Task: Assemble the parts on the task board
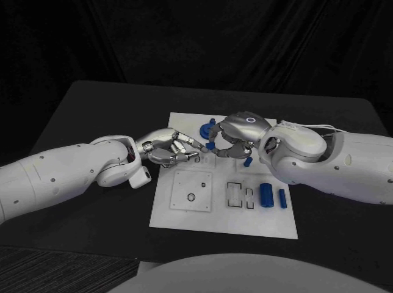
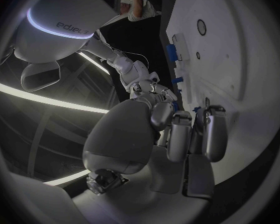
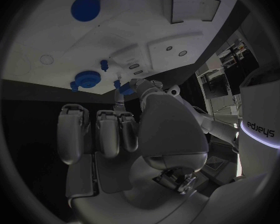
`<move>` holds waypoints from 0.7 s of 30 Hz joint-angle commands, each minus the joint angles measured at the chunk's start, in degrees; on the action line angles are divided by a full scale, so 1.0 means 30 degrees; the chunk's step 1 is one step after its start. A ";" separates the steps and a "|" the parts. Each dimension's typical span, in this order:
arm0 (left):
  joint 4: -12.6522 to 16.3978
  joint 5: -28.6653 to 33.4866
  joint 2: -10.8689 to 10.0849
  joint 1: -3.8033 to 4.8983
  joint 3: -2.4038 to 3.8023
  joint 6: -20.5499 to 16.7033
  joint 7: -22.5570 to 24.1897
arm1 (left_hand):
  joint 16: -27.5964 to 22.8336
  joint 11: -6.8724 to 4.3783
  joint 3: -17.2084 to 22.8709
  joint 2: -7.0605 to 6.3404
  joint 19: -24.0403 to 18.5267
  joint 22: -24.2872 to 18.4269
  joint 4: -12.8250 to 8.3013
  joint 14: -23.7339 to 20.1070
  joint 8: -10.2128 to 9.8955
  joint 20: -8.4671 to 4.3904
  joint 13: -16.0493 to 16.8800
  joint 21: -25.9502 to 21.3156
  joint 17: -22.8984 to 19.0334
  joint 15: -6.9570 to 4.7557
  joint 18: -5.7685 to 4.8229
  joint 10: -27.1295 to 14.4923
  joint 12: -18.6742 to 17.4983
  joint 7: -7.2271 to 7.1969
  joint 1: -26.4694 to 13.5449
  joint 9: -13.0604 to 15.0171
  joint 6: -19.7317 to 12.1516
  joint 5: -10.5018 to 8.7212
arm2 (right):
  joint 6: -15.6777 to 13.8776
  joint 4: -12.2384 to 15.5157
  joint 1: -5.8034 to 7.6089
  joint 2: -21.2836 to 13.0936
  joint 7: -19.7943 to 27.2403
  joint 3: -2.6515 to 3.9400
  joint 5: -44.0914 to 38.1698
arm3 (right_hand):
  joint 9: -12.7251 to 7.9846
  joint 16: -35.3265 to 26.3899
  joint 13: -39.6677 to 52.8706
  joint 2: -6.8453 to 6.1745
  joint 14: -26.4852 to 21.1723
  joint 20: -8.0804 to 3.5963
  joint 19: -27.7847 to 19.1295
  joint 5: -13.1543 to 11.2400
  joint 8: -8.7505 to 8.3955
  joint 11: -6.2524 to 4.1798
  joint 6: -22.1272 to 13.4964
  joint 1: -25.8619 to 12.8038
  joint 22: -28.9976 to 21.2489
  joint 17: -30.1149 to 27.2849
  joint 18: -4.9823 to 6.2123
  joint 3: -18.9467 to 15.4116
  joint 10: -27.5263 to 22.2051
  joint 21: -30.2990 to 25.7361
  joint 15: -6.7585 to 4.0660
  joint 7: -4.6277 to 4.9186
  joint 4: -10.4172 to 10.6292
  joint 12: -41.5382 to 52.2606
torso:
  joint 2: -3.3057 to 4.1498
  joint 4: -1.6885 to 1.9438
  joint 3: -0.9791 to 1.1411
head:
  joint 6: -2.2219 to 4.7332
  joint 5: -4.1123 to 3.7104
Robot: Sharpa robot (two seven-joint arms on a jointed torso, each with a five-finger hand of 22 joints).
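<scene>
The white task board [image 1: 216, 215] lies in the middle of the black table. My left hand [image 1: 170, 149] reaches over its far left part and has a small blue part [image 3: 118, 84] close to its fingertips [image 2: 213, 118]. My right hand [image 1: 236, 139] hovers close opposite it over the far middle of the board, its fingers [image 3: 106, 130] curled with that blue part held at their tips. A round blue part [image 1: 202, 133] stands on the board just behind the two hands. A blue cylinder [image 3: 87, 3] and a short blue peg [image 3: 104, 64] stand nearby.
Two long blue parts [image 1: 265, 194] lie side by side at the board's right, next to narrow slots [image 1: 237, 194]. A raised square plate with a hole [image 1: 192, 190] takes up the board's near left part. Black table surrounds the board [image 1: 91, 116].
</scene>
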 commanded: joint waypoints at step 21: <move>-0.0208 -0.0058 0.0181 -0.0122 0.0015 0.0458 0.0108 | 0.0049 -0.1387 0.0445 0.0110 -0.0611 0.0894 -0.0082 0.1986 -0.0393 -0.0070 1.0160 -0.0193 0.5022 -0.0160 -0.0044 0.3310 0.5846 -0.0144 -0.0362 -0.0048 -0.0817 -0.0082 | 0.0771 0.0073 -0.0026 0.0121 -0.0091 0.0007 -0.0137 | 0.0052 -0.0100 0.5033 0.0055 0.1743 -0.0120 0.0774 -0.0141 0.0116 -0.0123 0.0148 -0.0059 0.4195 0.3573 0.0039 0.0152 0.1961 -0.0016 -0.0143 -0.0007 -0.0079 0.0048 | -0.0009 0.0012 -0.0017 | -0.0004 -0.0030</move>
